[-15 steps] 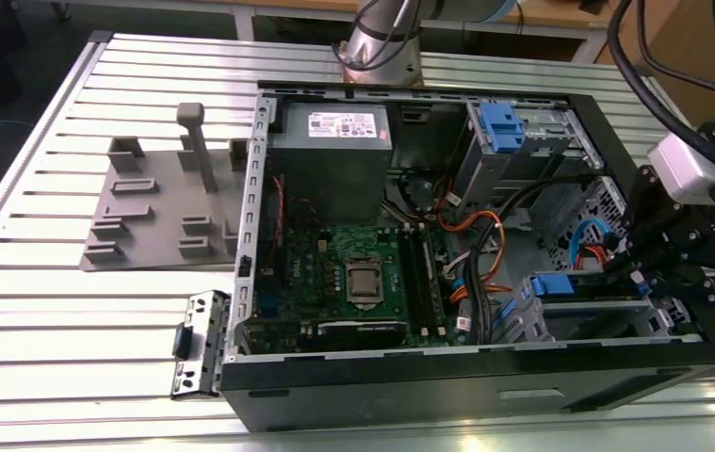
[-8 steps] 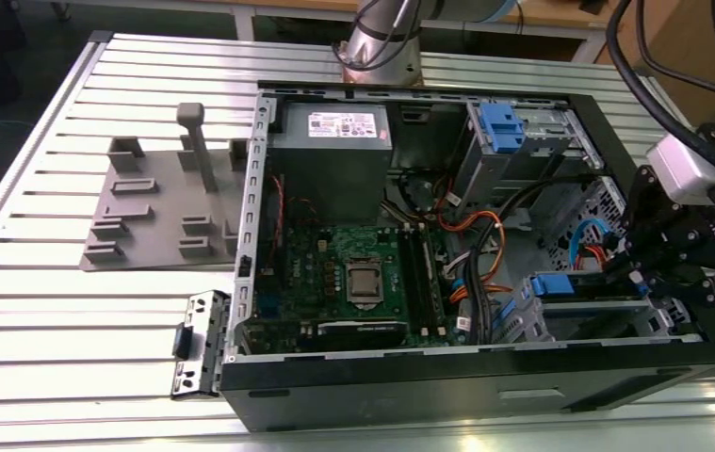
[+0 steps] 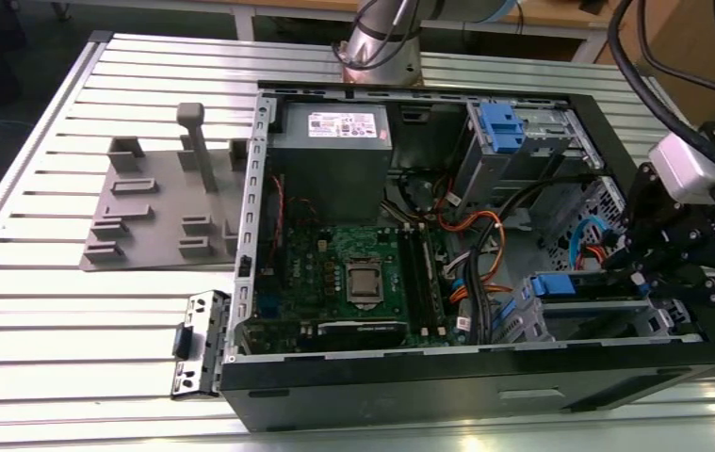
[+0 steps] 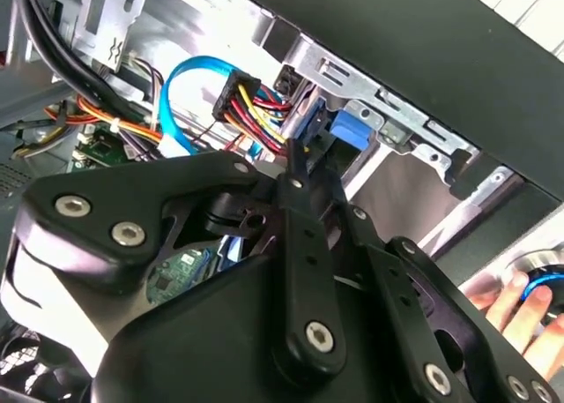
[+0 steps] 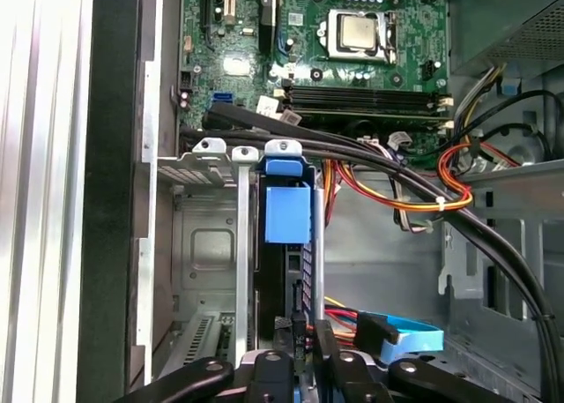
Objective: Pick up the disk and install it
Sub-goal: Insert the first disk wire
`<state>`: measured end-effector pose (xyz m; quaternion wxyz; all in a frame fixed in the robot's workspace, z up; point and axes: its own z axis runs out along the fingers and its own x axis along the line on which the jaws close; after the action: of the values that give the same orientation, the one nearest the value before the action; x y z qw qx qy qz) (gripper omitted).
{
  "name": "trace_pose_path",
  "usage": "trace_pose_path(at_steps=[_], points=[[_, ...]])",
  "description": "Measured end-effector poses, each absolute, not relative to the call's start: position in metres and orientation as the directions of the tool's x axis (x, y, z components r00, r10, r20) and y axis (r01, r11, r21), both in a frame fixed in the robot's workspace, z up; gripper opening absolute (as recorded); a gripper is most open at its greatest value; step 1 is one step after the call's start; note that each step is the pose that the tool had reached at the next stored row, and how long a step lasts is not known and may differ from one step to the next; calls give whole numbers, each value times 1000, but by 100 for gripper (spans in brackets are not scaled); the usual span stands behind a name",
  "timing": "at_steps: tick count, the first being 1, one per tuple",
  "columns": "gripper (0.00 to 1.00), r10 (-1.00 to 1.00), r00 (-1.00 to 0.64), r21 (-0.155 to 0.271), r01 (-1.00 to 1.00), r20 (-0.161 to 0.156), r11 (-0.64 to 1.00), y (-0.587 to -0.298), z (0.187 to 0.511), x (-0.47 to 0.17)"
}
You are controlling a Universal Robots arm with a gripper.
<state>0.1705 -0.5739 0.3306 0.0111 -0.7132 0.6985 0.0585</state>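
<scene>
Blue-framed, the disk point(image 5: 284, 244) stands on edge in its metal slot point(image 5: 211, 244) at about four o'clock inside the computer case point(image 3: 458, 381). The hand point(image 5: 304, 332) grips its end, fingers narrow. Seating looks underway; it needs a straight push.

robotics lab, slatted aluminium workbench point(image 3: 30, 282), open computer case point(image 3: 483, 395)

You see a bench point(image 3: 30, 292) of ribbed matt pale metal, a case point(image 3: 458, 400) in matt black, a glossy green motherboard point(image 3: 357, 273), smooth blue plastic on the disk point(image 5: 288, 213), and a matt black tool point(image 5: 300, 368).
</scene>
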Motion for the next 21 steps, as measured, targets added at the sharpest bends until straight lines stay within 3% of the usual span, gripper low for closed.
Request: trace_pose_path(at_steps=[5,8,10,16,21], points=[[24,-995,17,66,-998,-103,-24,-574,344,171],[22,-992,17,71,-997,-128,-27,-574,343,172],[10,-991,16,82,-996,-131,-27,-574,342,176],[10,-991,15,97,-995,-132,-28,-574,343,187],[10,-991,15,97,-995,-132,-28,-574,361,187]])
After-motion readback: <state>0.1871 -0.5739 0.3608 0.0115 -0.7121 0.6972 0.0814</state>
